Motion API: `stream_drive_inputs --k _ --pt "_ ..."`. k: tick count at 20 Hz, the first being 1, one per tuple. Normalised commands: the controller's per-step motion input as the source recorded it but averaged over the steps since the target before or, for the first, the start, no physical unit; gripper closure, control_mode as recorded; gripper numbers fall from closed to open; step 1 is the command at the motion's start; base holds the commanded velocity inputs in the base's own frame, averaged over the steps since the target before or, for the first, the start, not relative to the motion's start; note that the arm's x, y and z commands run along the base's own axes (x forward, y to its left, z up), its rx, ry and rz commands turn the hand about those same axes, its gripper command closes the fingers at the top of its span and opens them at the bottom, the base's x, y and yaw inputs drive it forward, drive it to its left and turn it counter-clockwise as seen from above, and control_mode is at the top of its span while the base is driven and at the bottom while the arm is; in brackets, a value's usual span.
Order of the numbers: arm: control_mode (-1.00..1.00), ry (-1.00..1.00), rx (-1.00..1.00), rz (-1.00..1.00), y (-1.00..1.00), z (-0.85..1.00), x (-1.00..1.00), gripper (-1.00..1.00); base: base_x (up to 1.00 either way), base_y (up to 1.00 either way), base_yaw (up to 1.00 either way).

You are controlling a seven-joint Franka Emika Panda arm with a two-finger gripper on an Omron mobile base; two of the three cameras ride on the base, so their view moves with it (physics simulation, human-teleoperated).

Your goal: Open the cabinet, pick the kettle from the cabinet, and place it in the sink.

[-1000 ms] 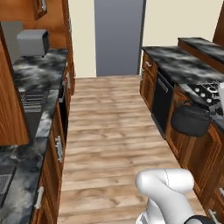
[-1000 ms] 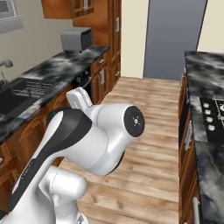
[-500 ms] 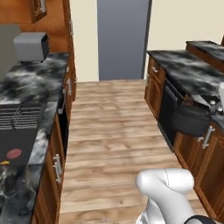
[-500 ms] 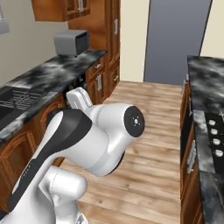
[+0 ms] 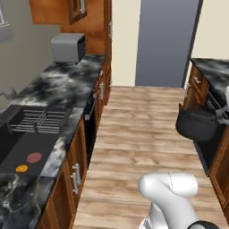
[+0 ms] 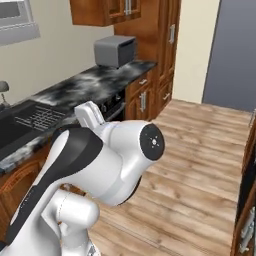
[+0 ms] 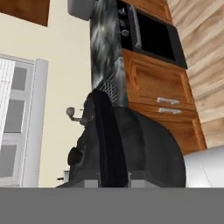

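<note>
The kettle (image 7: 127, 148) sits right against the hand camera, dark and round, its arched handle (image 7: 107, 140) running up the middle and its lid knob (image 7: 74, 155) on the left. The claw is pressed together on that handle, and its tips show on either side of it, in front of the kettle's body. In the left base view the kettle (image 5: 197, 125) hangs in the air off to the right, above the wooden floor (image 5: 143, 134) and well apart from the sink (image 5: 22, 138).

The sink lies across the aisle from the kettle, a dark basin set in the marbled black desk (image 5: 67, 85), with a wire rack (image 5: 40, 120) inside it and two small round things, one red (image 5: 34, 157) and one orange (image 5: 21, 168), on its near side. Beyond the sink, farther along the desk, stands a grey toaster oven (image 5: 67, 47). Above that hangs a reddish-brown cabinet (image 5: 58, 11). Farthest back is a grey door (image 5: 167, 42).
</note>
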Motion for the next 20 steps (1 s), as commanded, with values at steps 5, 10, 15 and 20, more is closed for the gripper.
stream_drive_inputs --k 5,10,15,20 --pt "1.0 0.0 0.0 0.0 0.0 0.0 0.0 1.0 0.37 0.0 0.64" --pt "1.0 0.0 0.0 0.0 0.0 0.0 0.0 1.0 0.35 0.0 0.65" --pt "1.0 0.0 0.0 0.0 0.0 0.0 0.0 1.0 0.33 0.0 0.66" --pt "1.0 0.0 0.0 0.0 0.0 0.0 0.0 1.0 0.34 0.0 0.64"
